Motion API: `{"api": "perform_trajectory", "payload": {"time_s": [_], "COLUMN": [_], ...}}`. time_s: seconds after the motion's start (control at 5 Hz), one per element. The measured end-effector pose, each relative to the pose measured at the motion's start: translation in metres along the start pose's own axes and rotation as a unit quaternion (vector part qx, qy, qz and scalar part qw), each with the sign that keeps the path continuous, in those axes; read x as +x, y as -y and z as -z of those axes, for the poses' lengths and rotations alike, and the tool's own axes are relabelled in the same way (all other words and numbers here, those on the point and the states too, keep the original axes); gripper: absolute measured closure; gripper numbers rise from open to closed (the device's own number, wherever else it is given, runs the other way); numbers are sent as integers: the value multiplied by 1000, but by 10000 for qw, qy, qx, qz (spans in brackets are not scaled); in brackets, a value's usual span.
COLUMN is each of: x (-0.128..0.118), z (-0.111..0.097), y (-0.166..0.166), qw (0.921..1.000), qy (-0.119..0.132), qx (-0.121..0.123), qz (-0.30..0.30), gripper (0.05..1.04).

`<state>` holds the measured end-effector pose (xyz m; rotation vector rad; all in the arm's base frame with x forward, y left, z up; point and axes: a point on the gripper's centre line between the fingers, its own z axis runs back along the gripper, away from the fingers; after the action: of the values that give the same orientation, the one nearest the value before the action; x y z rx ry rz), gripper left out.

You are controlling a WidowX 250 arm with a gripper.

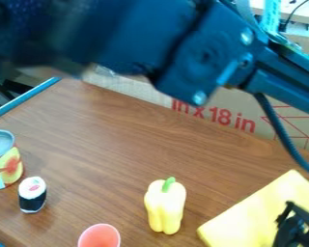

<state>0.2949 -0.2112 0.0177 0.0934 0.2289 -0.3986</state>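
Sushi (33, 195) stands on its flat end, likely steady that way, beside the can (10, 166). The pepper (165, 207) sits left of the yellow sheet (260, 207), at lower right, where the gripper (298, 226) hangs, cut off by the edge; whether it is open or closed cannot be told. The edges also crop the can, cup (100, 237) and sheet.

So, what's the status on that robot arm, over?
Black end effector over flat, straight-edged yellow piece; contact unclear. Nearest possible obstacle: yellow toy pepper with green stem, apart from that piece.
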Motion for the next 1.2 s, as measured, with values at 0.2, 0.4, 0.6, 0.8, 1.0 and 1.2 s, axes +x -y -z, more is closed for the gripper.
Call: {"api": "perform_trajectory", "payload": {"time_s": [0.2,0.4,0.6,0.8,1.0,1.2], "x": [33,39,30,9,-6,-22], "z": [-6,-6,-6,-6,-18,-54], "y": [-18,-33,-43,-61,-68,-71], "qw": [9998,9983,9882,9759,9727,9731], "qy": [96,136,320,198,278,583], "qx": [-28,-100,-253,-250,-79,20], "qz": [-170,-551,-1478,-2159,-2304,-2228], "gripper": [82,83,83,81,83,83]}}
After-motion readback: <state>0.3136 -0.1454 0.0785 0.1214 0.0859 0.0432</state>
